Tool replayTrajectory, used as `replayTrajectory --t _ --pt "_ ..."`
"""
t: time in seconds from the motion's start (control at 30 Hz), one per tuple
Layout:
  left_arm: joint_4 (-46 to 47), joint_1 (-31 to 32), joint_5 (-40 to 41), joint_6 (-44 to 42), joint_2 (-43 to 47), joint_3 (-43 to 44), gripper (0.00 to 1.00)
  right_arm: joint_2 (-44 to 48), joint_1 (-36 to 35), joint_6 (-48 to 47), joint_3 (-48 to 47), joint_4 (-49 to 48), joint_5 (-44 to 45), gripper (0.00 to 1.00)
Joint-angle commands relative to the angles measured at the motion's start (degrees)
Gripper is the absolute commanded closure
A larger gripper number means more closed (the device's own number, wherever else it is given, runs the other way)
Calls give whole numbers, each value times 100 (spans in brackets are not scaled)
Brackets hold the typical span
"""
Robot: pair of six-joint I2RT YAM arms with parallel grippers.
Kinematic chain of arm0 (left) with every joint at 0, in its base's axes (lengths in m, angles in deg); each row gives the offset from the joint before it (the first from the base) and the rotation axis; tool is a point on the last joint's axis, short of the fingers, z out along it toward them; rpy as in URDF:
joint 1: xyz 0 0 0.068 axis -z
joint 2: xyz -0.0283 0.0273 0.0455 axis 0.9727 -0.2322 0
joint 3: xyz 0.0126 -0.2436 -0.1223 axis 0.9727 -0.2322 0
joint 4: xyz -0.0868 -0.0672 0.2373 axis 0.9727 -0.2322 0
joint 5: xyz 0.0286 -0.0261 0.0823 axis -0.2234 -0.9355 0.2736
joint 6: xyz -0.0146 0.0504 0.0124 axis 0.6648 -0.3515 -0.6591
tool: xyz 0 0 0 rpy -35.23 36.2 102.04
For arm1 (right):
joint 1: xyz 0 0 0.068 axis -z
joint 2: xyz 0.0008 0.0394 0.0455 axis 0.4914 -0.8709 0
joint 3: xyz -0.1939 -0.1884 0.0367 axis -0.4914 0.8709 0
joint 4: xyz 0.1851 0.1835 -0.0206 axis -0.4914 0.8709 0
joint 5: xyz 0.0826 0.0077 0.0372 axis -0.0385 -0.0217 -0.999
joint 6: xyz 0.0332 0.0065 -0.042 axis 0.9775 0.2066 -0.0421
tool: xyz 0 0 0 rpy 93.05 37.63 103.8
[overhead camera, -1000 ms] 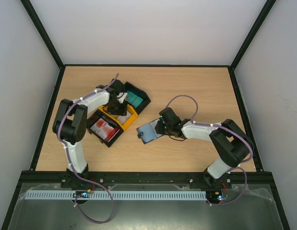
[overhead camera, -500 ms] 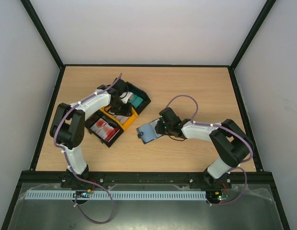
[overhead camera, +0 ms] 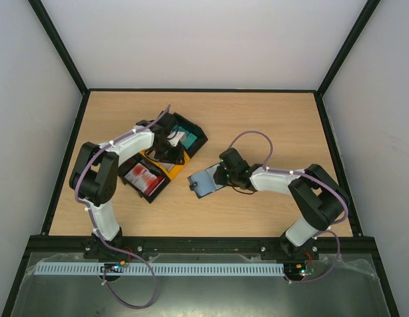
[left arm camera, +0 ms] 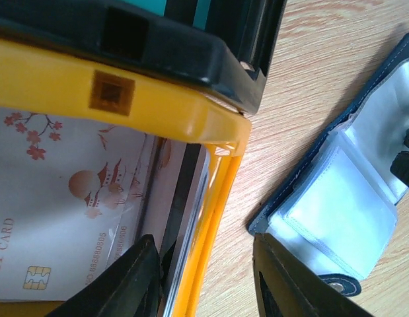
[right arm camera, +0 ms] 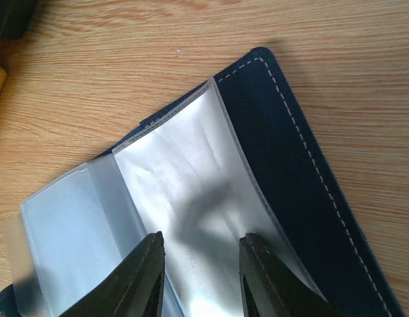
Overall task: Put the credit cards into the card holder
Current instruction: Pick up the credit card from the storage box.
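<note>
The card holder (overhead camera: 204, 183) lies open on the table, navy outside with clear sleeves (right arm camera: 184, 172) inside; it also shows at the right of the left wrist view (left arm camera: 336, 205). My right gripper (right arm camera: 201, 236) is open, its fingertips standing apart on or just over a clear sleeve. Credit cards (left arm camera: 65, 198), white with a blossom print, lie stacked in the yellow tray (left arm camera: 158, 105). My left gripper (left arm camera: 204, 241) is open and straddles that tray's wall: one finger (left arm camera: 141, 271) sits inside by the cards' edges, the other outside over the table. More red-and-white cards (overhead camera: 141, 177) lie in a black tray.
Three trays sit together at centre left: a black one with teal items (overhead camera: 185, 137), the yellow one (overhead camera: 180, 160), and the black one (overhead camera: 153, 192) with red-and-white cards. Bare wooden table (overhead camera: 270, 125) lies to the right and behind.
My left gripper has shifted a little right and nearer along the yellow tray, and its jaws have widened slightly. The right arm and card holder have not moved.
</note>
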Motion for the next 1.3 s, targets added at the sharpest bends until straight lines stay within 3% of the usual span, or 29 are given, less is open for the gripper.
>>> replayTrajectory --t 0.0,0.33,0.67,1.27 --pt "-33 35 -110 64 62 -81 59 -389 -28 35 152 289 43 68" --pt "16 47 137 218 6 -32 46 -424 -30 40 166 264 43 68" --pt "-136 477 617 180 -310 -1 45 -484 -33 31 147 243 16 68" --pt "-508 572 821 -87 -1 138 56 -498 -26 22 138 255 43 68"
